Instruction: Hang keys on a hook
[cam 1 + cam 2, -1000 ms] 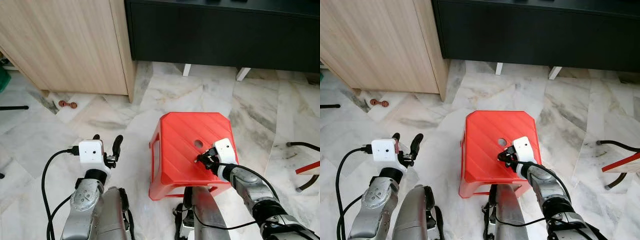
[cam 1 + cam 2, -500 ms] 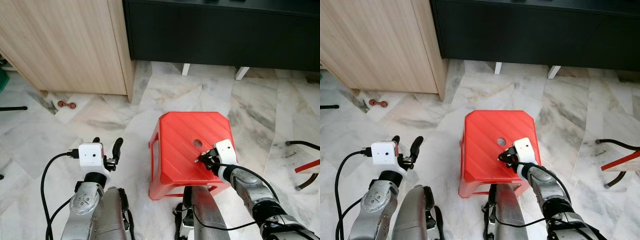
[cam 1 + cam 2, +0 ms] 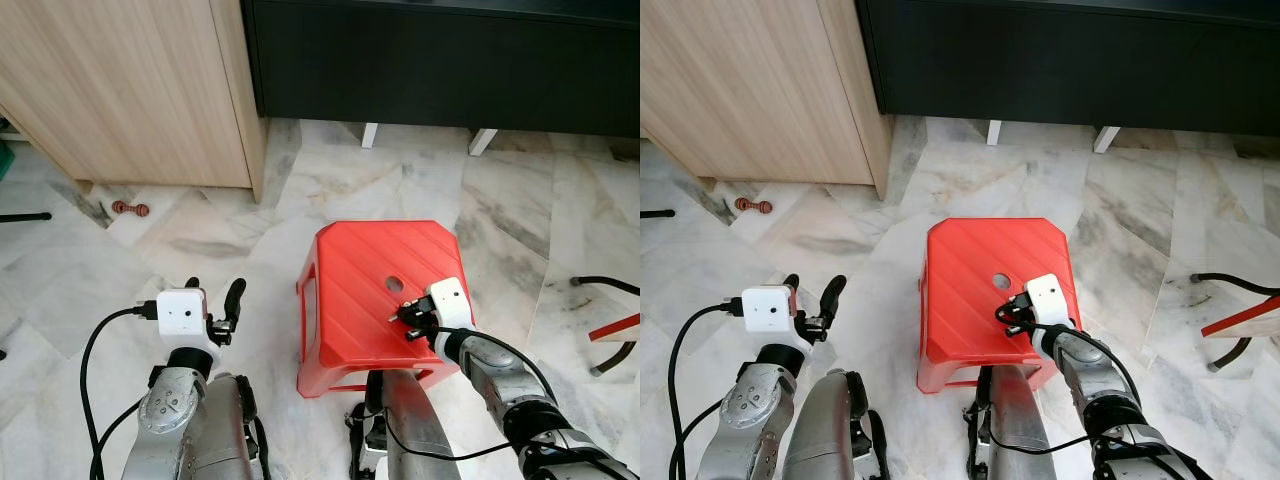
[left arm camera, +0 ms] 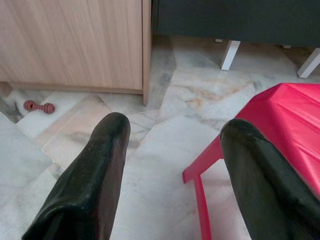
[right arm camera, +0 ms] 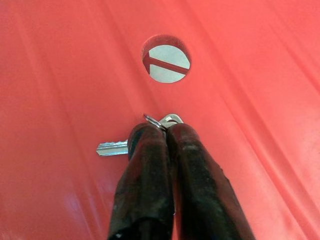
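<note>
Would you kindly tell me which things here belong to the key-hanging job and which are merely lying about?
Job:
- small silver keys on a ring
- right gripper, pinching them
- red plastic stool beneath

Lying about:
- small red dumbbell-shaped toy
- pale wooden cabinet
- left gripper, idle

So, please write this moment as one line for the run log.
right gripper: shut on keys | keys: on red stool, near its hole | left gripper: open, idle above floor

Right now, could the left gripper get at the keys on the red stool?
Probably not without repositioning: the left gripper hangs beside the stool, and the right gripper is already shut on the keys.
</note>
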